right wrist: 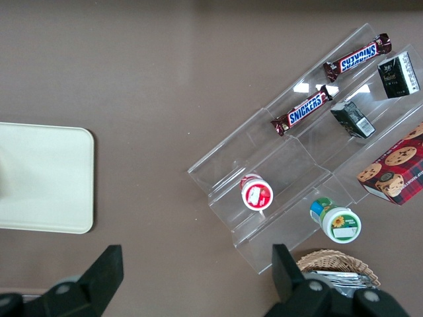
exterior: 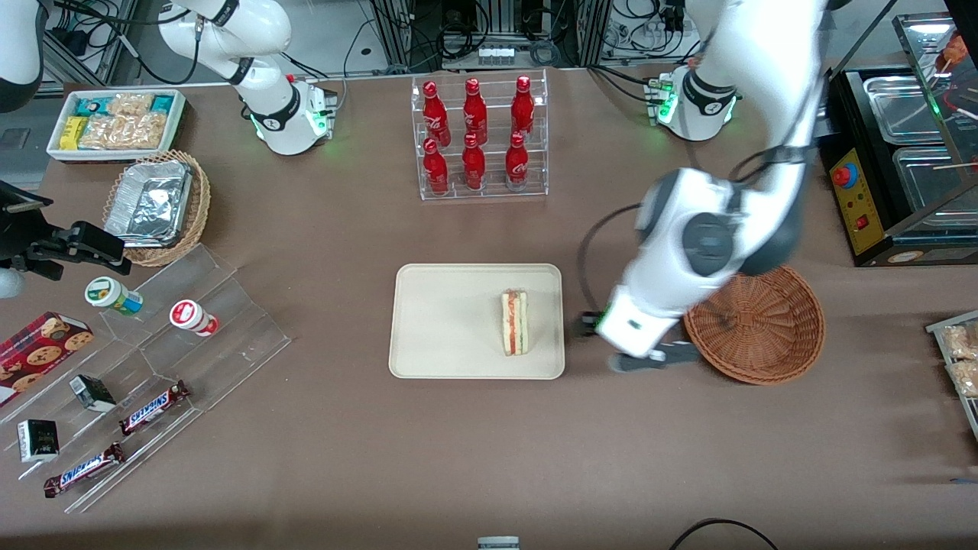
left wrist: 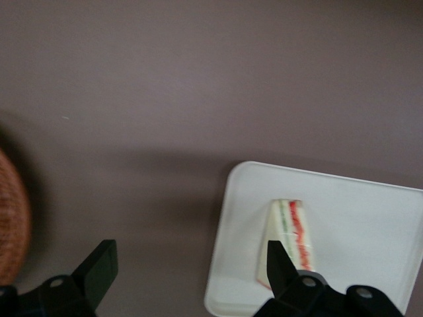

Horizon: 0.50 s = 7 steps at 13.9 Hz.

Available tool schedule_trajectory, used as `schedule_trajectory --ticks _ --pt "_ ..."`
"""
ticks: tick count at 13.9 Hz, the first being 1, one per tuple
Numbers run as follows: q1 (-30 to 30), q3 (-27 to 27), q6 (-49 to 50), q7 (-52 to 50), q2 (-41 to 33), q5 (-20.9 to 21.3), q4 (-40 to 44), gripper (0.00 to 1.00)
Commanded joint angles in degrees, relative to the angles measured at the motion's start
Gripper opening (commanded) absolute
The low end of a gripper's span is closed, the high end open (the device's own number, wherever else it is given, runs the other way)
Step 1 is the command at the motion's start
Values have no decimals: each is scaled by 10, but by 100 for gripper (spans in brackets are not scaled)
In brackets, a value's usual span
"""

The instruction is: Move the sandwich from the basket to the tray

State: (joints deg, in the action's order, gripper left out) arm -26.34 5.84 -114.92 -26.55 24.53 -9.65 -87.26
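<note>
Sandwich (exterior: pixel 515 321) resting on tray (exterior: pixel 443 321), at tray end nearest basket (exterior: pixel 764 325), cut edge with red and green filling facing up. Tray flat on worktop (exterior: pixel 489 458), nearer front camera than bottle rack (exterior: pixel 480 137). Basket toward working arm's end of worktop, just beside tray, not touching.

Claw (left wrist: pixel 188 267) above bare worktop between tray and basket, fingers (left wrist: pixel 99 267) spread wide, gripping nothing. Sandwich apart from claw.

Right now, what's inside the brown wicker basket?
Nothing shows in the visible part of the basket; the arm covers its edge nearest the tray. The sandwich lies on the tray. The claw hangs open over bare table between them.
</note>
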Motion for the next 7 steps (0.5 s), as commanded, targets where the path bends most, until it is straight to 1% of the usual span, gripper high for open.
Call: schedule_trajectory --ticks 1,3,4,5,6,7 --pt "37 5 52 39 -94 36 -62 100" --pt "73 5 96 59 -131 52 -67 100" --pt "80 6 122 62 -147 64 -68 100" --pt "81 6 141 64 -163 87 -72 100" --pt "81 11 145 72 -179 98 -78 100" --pt "81 23 152 87 -196 97 -82 100"
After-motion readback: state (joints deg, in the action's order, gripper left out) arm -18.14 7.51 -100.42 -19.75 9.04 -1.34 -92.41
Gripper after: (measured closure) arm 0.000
